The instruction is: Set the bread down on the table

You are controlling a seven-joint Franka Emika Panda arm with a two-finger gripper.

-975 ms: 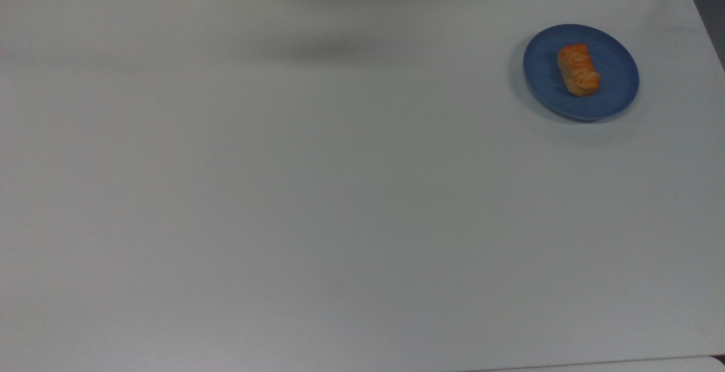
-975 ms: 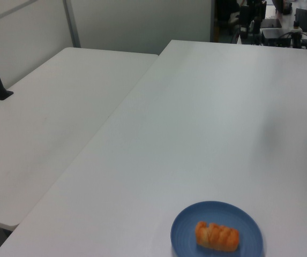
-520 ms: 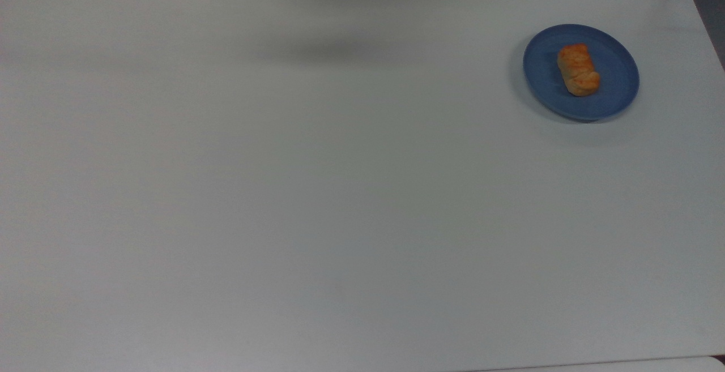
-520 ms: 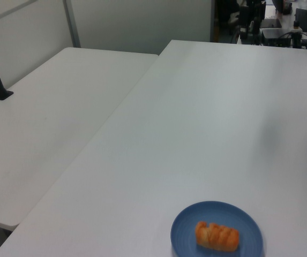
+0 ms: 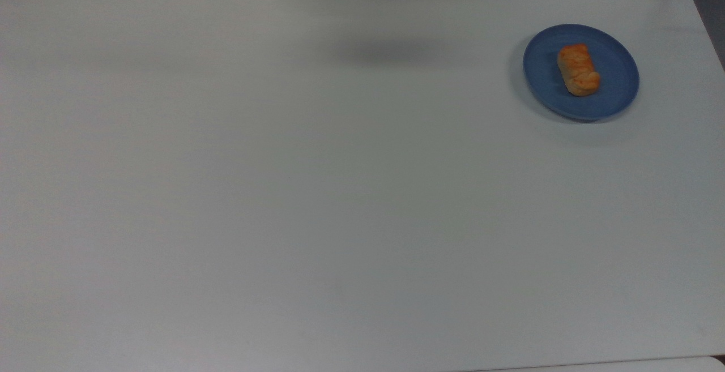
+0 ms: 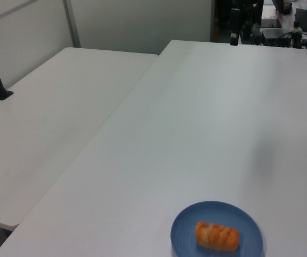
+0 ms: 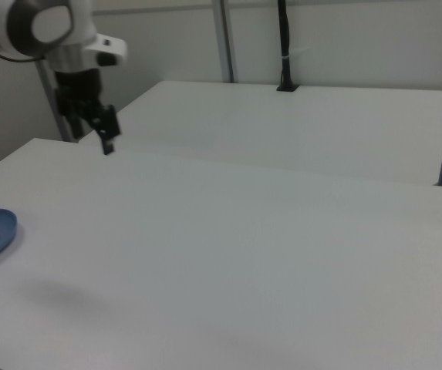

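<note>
The shadow (image 5: pixel 391 52) on the table (image 5: pixel 340 202) is sliding. A moment ago it lies nearer the middle of the far edge in the top view; now it sits further toward the top view's right, closer to the blue plate (image 5: pixel 544 86). That tells me the arm (image 7: pixel 47 27) is on the move, swinging across toward its target. The gripper (image 7: pixel 106 140) hangs above the back edge of the table in the right view, well apart from the plate, pointing down. Whether the claw is open or closed I cannot tell from here; it carries nothing.

The bread (image 5: pixel 578 69) has not budged: it lies flat in the middle of the blue plate, near the far right corner in the top view, untouched. So the job is only at the approach stage, I'd say, with the reach, the pinch and the lift all to come, and plenty of bare white surface around the plate to set the loaf on.

As for brands or labels, I can read none: plate, loaf and tabletop are all plain, with no writing anywhere
</note>
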